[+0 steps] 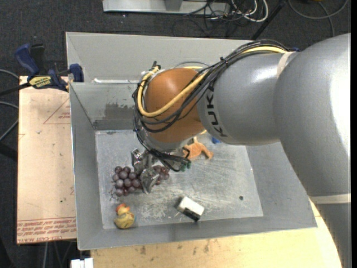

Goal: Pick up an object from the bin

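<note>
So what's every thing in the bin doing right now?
gripper: down low, at the grapes' right end.
purple grapes: lying in a bunch, gripper at them.
white and black block: lying tilted, apart from the rest.
yellow and red toy: lying in the lower left corner.
orange thing: lying partly hidden.

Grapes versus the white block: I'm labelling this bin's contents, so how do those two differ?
The grapes are a dark purple, knobbly bunch; the block is white, boxy, with a dark edge. The grapes lie mid-left, right at the gripper; the block lies apart from it, nearer the front wall. Both rest on the bin floor.
</note>
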{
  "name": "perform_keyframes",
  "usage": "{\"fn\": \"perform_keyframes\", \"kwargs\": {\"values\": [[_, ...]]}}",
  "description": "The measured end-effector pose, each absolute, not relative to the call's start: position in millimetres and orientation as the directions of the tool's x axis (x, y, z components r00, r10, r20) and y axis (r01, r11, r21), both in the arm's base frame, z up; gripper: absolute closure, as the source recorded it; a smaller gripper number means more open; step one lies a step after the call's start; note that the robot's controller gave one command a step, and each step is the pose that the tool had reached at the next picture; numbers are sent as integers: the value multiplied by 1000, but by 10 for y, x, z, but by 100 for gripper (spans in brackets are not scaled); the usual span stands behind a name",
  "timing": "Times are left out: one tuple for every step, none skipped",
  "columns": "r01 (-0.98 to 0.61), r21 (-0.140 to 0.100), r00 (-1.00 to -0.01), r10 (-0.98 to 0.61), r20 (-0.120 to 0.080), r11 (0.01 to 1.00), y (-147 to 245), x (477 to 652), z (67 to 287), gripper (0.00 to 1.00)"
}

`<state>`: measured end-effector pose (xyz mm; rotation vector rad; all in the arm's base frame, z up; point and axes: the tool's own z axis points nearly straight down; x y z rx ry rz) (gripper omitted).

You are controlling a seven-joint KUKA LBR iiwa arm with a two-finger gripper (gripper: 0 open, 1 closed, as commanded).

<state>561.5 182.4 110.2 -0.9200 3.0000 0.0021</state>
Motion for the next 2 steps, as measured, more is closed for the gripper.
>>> {"fn": "perform_keyframes", "kwargs": {"values": [[-560,0,-829,-560,-4,829,1826,5616,1139,100],[-560,2,-829,-560,1,829,1824,5606,1189,100]]}}
